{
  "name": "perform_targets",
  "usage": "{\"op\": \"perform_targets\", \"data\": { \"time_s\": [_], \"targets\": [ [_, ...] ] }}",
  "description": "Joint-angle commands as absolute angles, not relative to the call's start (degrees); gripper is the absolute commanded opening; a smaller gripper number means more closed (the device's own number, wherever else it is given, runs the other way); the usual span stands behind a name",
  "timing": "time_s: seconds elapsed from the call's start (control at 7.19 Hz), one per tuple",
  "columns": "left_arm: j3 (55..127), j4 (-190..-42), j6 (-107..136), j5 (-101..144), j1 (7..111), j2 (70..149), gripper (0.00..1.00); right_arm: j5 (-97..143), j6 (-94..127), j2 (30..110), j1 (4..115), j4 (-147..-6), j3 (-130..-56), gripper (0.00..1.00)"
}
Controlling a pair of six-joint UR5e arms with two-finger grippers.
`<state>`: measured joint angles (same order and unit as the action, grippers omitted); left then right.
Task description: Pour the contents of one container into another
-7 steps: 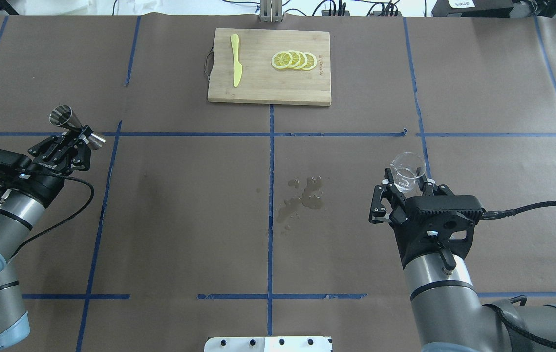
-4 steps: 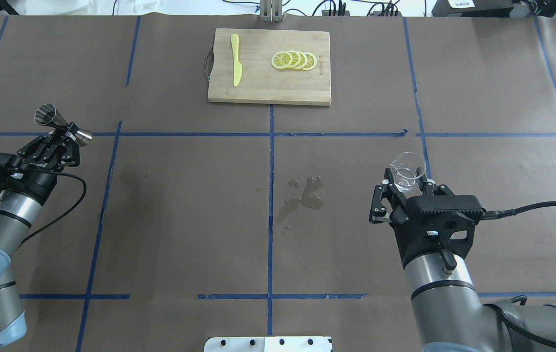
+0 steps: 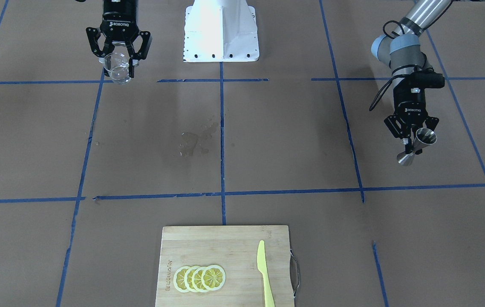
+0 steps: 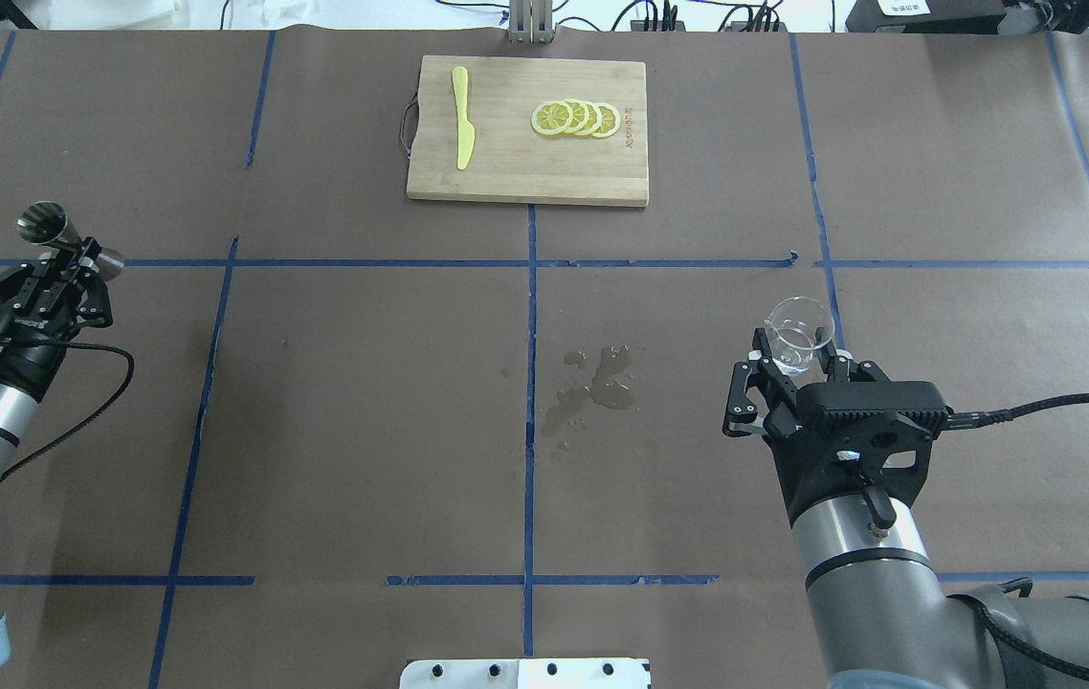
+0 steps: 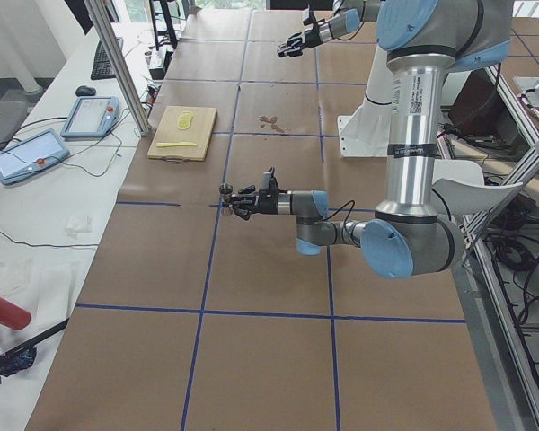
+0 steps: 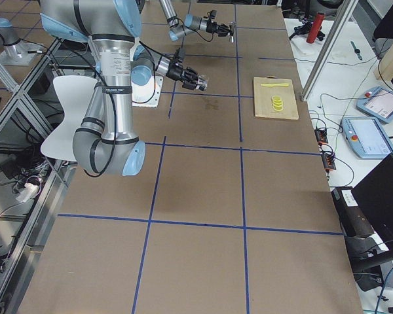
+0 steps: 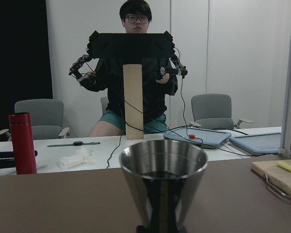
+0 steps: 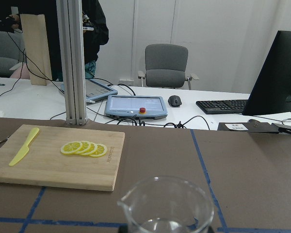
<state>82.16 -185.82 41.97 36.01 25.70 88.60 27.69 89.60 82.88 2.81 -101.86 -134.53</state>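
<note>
Brown table (image 4: 363, 431) gridded with blue tape (image 4: 531, 316). Pale wooden board (image 4: 516, 172), lime-yellow knife (image 4: 461, 120), yellow lemon slices (image 4: 575, 118) with white rims. Clear cup (image 4: 799, 325), shiny silver jigger (image 4: 47, 227). Black left gripper (image 4: 77, 251), black right gripper (image 4: 798, 362). Darker brown wet stain (image 4: 592, 388).

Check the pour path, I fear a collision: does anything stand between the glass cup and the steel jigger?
Nothing visible does. The glass cup and steel jigger are both held above the table; between them lies only a flat wet spill.
</note>
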Motion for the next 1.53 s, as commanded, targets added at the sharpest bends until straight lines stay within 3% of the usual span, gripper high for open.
{"op": "perform_targets", "data": {
  "time_s": [0.0,1.39],
  "targets": [
    [85.43,-186.06,41.74,35.77,25.66,83.95,0.00,27.69,89.56,82.79,2.81,-101.87,-134.47,0.00],
    [82.88,-186.07,59.14,27.96,13.81,78.93,0.00,27.60,89.65,82.18,2.64,-101.87,-133.77,0.00]
  ]
}}
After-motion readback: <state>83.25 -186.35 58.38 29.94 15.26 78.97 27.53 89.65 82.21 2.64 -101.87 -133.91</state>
